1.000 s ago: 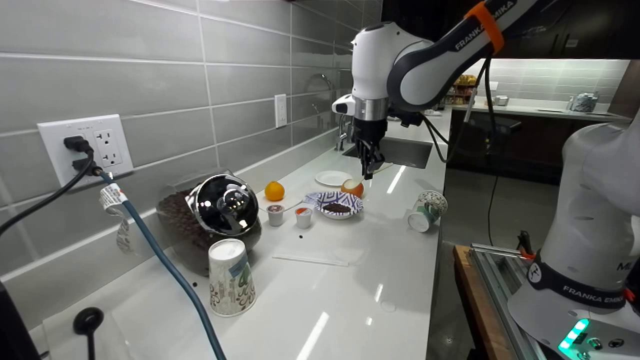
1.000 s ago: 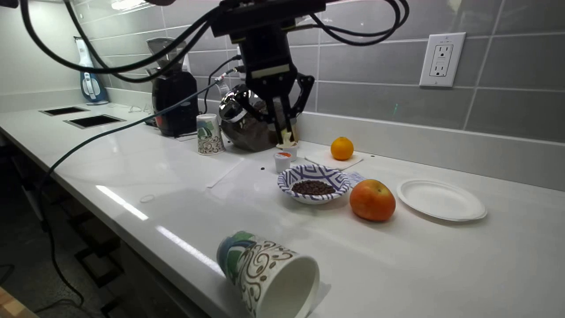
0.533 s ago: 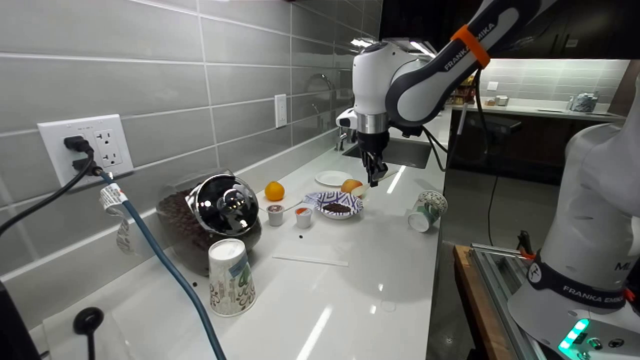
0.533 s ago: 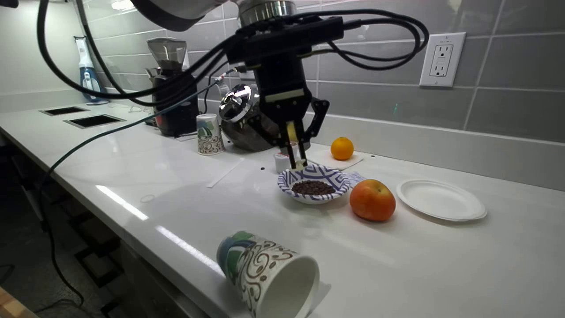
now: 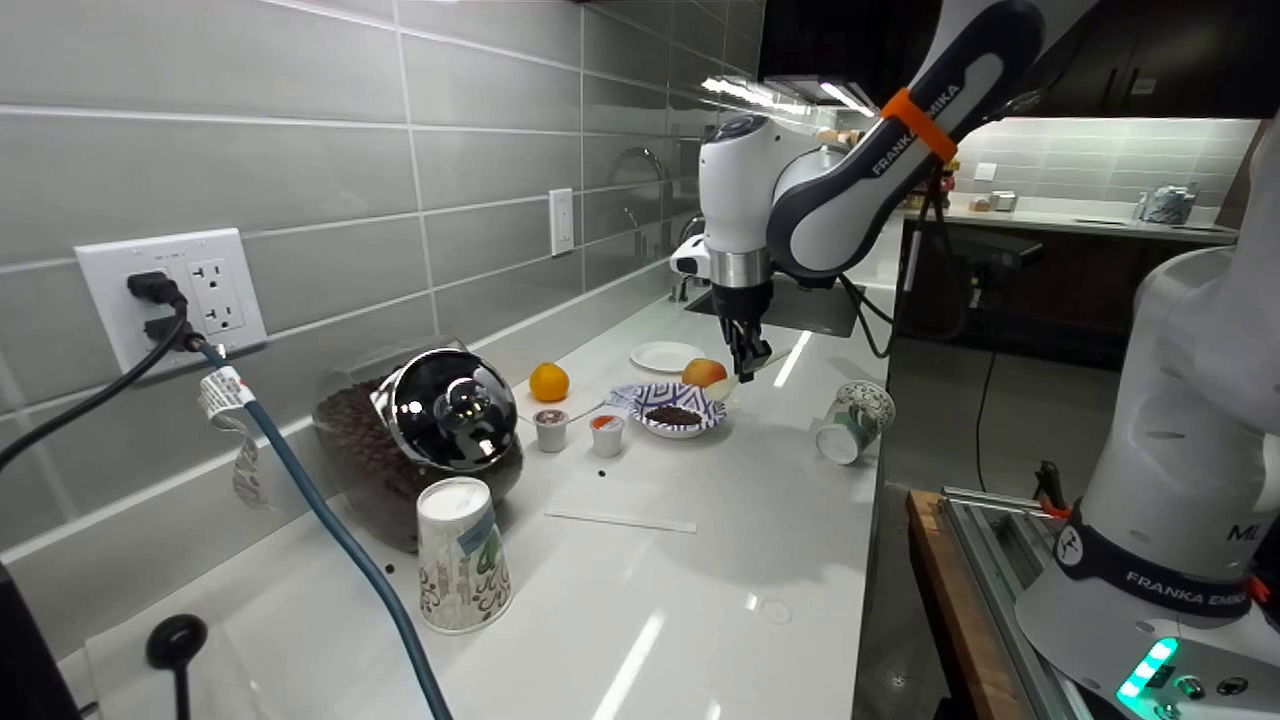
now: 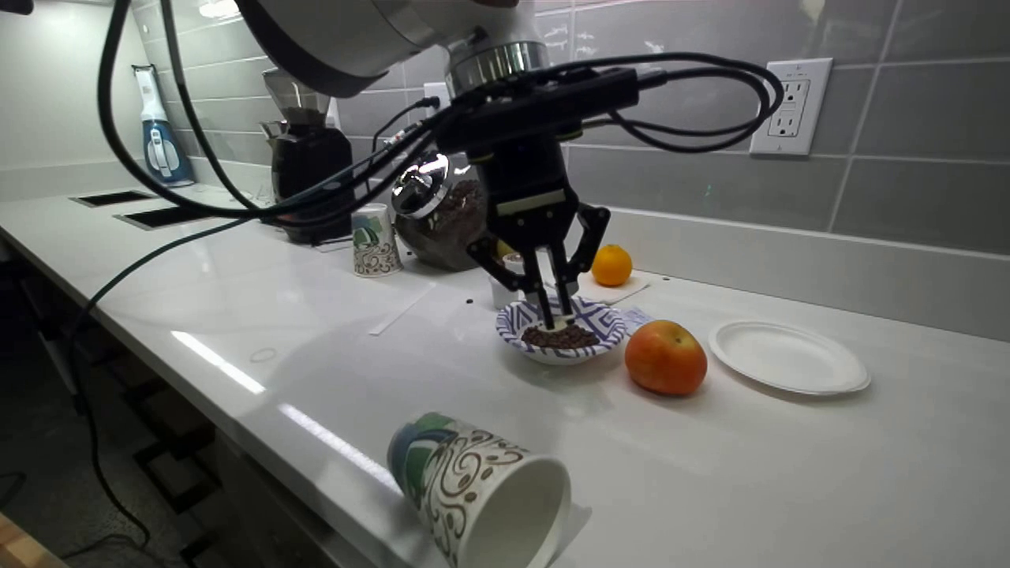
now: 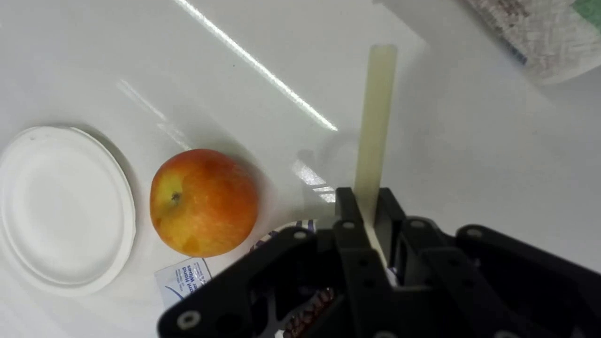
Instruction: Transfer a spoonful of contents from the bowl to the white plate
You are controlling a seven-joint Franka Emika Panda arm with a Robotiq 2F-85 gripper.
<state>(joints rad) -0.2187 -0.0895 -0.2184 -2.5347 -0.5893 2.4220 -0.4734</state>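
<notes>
On the counter [image 6: 710, 473], the bowl [image 6: 556, 357] holds small dark pieces [image 6: 552, 339]

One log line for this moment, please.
gripper: shut on spoon | spoon: near bowl, contact unclear | beans: in bowl | plate: beside apple

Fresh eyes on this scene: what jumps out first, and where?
The black gripper, near the middle of an exterior view, shut on a pale spoon at the patterned bowl. Next, the red-orange apple on the counter between that bowl and the white plate. Then a paper cup lying on its side near the counter's edge.
</notes>
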